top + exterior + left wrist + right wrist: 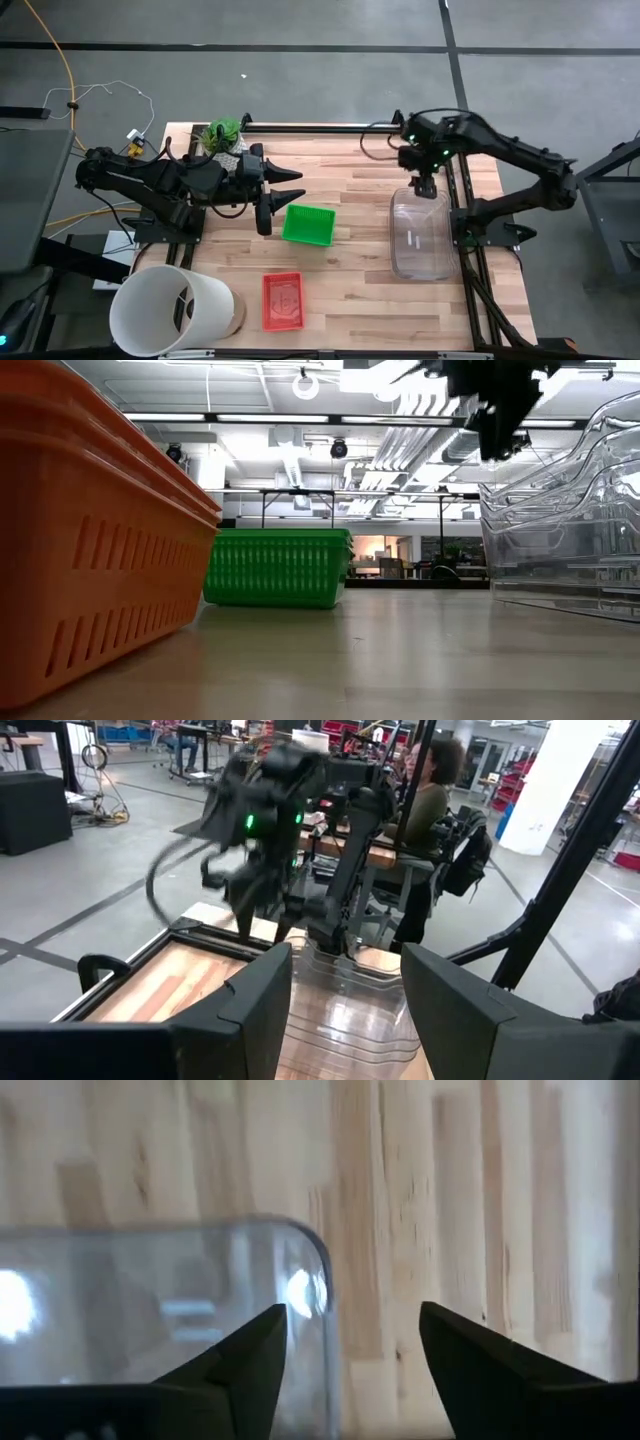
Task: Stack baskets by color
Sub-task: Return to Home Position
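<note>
A stack of clear baskets [420,238] rests on its base at the table's right side and rises at the right of the low view [570,530]. My right gripper [425,187] hovers open just above the stack's far end, fingers pointing down. One rounded corner of the clear rim [305,1275] lies below its fingers. A green basket [308,223] sits mid-table, with a red basket [283,300] near the front edge. My left gripper [280,197] waits open and raised, left of the green basket.
A white bucket [170,310] stands upright at the front left corner. A small potted plant [222,132] stands at the far edge behind the left arm. Bare wood shows between the green basket and the clear stack. A person [430,800] sits beyond the table.
</note>
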Tool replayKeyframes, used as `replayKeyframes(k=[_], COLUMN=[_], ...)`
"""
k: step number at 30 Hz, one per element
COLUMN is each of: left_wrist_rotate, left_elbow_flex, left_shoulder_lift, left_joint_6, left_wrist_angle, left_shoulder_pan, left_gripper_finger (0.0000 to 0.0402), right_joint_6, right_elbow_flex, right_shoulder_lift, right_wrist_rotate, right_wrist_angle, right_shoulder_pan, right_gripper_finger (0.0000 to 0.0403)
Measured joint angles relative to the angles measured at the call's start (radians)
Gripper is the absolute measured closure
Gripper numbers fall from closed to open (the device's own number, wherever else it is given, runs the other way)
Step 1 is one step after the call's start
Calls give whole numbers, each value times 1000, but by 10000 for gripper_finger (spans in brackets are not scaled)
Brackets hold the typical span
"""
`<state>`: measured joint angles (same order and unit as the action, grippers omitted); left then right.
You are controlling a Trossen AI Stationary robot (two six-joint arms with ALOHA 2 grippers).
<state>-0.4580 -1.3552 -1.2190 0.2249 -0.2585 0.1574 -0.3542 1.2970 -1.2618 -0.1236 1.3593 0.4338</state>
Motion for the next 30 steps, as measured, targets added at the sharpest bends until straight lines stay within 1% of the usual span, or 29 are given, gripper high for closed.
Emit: replayKeyframes(k=[2, 4, 7, 9, 12, 15, 17, 20, 22, 26, 28, 30], left_wrist_rotate=[-2, -7, -23, -25, 7, 74, 119, 182, 221, 272, 284, 297], left_elbow_flex=[0, 0, 0, 0, 0, 0, 0, 0, 0, 1, 1, 1], left_shoulder_lift=[0, 0, 0, 0, 0, 0, 0, 0, 0, 10, 11, 9], left_joint_6=[0, -8, -11, -12, -19, -19, -33, -61, -75, -83, -89, -97], left_wrist_angle=[-10, -22, -51, -72, -86, -91, -90, -90, -90, -85, -78, -81], left_shoulder_pan=[0, 0, 0, -5, -26, -67, -97, -141, -166, -203, -208, -210], left_gripper_finger=[225, 225, 225, 225, 225, 225, 225, 234, 246, 293, 324, 360], right_joint_6=[40, 88, 200, 292, 417, 521, 566, 584, 566, 533, 533, 545], right_elbow_flex=[32, 36, -15, -75, -169, -258, -316, -385, -405, -410, -410, -410], right_shoulder_lift=[27, 74, 184, 270, 407, 513, 562, 596, 598, 578, 570, 561], right_wrist_rotate=[-37, -85, -150, -160, -159, -101, -46, -26, -26, -25, -3, 7], right_wrist_angle=[0, -22, -122, -199, -345, -556, -721, -912, -951, -916, -903, -908], right_shoulder_pan=[1, 0, -2, -13, -45, -83, -106, -129, -138, -156, -164, -170], right_gripper_finger=[182, 182, 186, 190, 199, 218, 237, 276, 308, 382, 396, 389])
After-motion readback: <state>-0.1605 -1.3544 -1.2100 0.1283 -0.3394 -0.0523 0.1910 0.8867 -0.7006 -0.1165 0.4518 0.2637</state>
